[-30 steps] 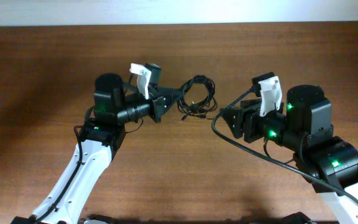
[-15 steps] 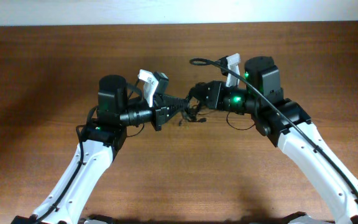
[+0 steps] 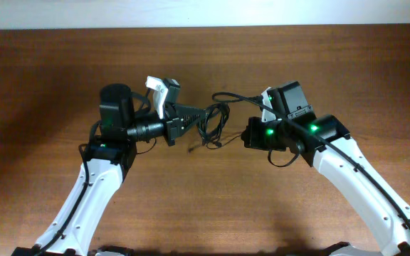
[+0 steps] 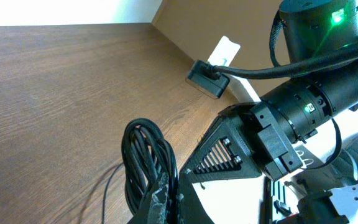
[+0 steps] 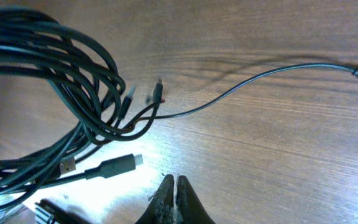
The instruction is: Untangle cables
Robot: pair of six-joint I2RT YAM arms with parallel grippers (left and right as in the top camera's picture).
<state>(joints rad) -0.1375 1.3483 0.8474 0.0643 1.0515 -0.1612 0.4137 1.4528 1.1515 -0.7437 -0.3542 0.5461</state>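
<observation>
The cables (image 3: 215, 118) are a bundle of thin black cords hanging over the table between the two arms. My left gripper (image 3: 198, 114) is shut on the bundle; in the left wrist view the loops (image 4: 143, 160) stand up out of the closed fingertips (image 4: 160, 198). My right gripper (image 3: 248, 134) is just right of the bundle and apart from it, shut with nothing visible between its tips (image 5: 174, 184). The right wrist view shows the coil (image 5: 48, 68) at upper left, a flat plug (image 5: 115, 165) near the tips, and one loose strand (image 5: 260, 78) running right.
A thick black wire (image 3: 228, 95) of the right arm arcs over the table behind the bundle. The right arm's black wrist (image 4: 272, 134) sits close beside the left gripper. The table's far edge (image 3: 205, 28) meets a white wall.
The right gripper swung in to the bundle, closed, and has now drawn back down and to the right, shut. The left gripper has hardly moved, with the cables in it.
</observation>
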